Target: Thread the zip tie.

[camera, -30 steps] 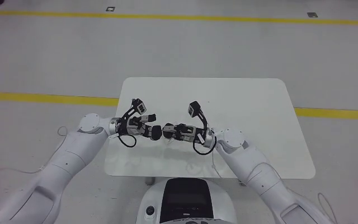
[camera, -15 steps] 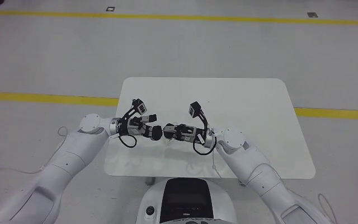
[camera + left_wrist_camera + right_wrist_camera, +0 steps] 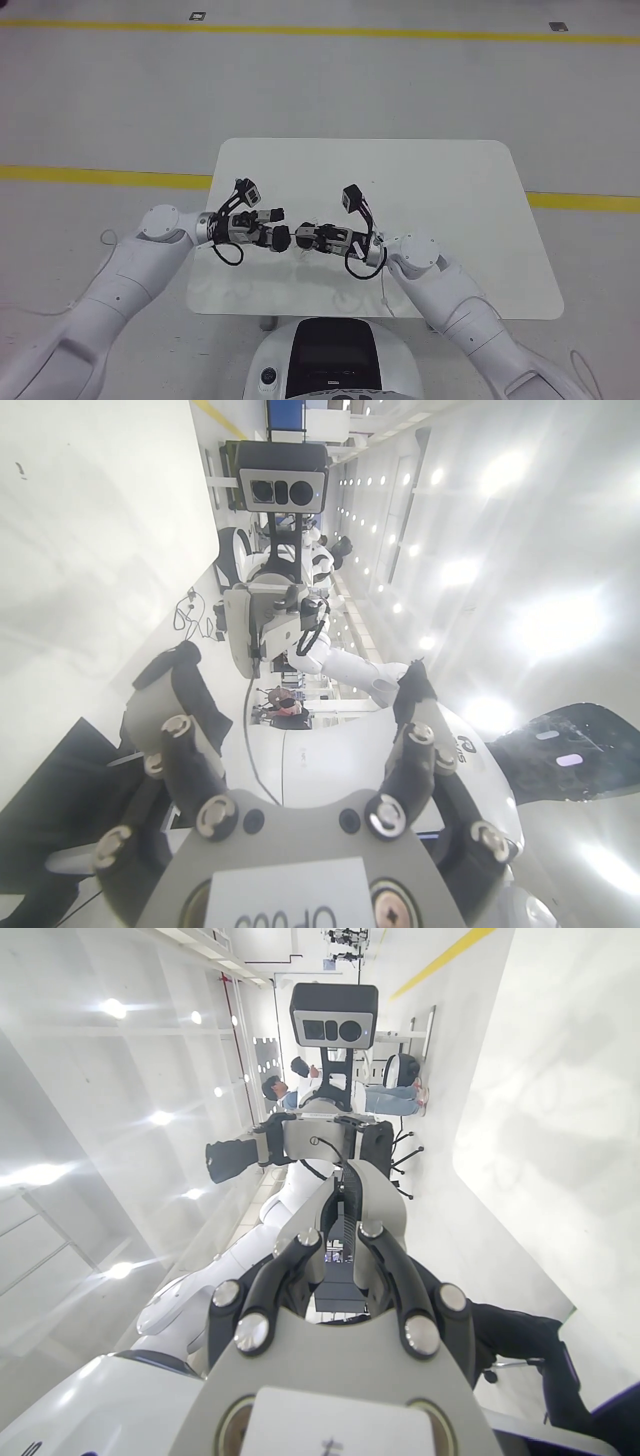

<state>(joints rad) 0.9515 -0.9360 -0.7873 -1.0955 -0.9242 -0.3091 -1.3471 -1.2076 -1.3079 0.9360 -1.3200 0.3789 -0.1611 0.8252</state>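
1. The left gripper [image 3: 292, 670] has its fingers spread wide, with the zip tie's free part reaching in between them. It hangs above the near part of the table [image 3: 450, 180].
2. The right gripper [image 3: 345, 1173] has its fingers drawn narrow. They pinch a dark ribbed strip that is judged to be the zip tie [image 3: 351, 1208]. The strip runs lengthwise between the fingers toward their tips.
3. The zip tie is in the air between the two grippers, not on the table. In the top view the grippers meet almost tip to tip, and the tie is too small to make out there.
4. Each wrist view shows the other arm's gripper straight ahead. This puts the wide opening in line with the pinched strip, probably so that the left gripper can take the tie's free part.
5. The tie's locking head is not visible. Which end the right gripper holds cannot be determined.
6. The current step is judged to be alignment before threading. No closed loop is visible.
7. The narrow pinch leaves a long part of the strip exposed, but a small misalignment could make the left fingers miss the tie.
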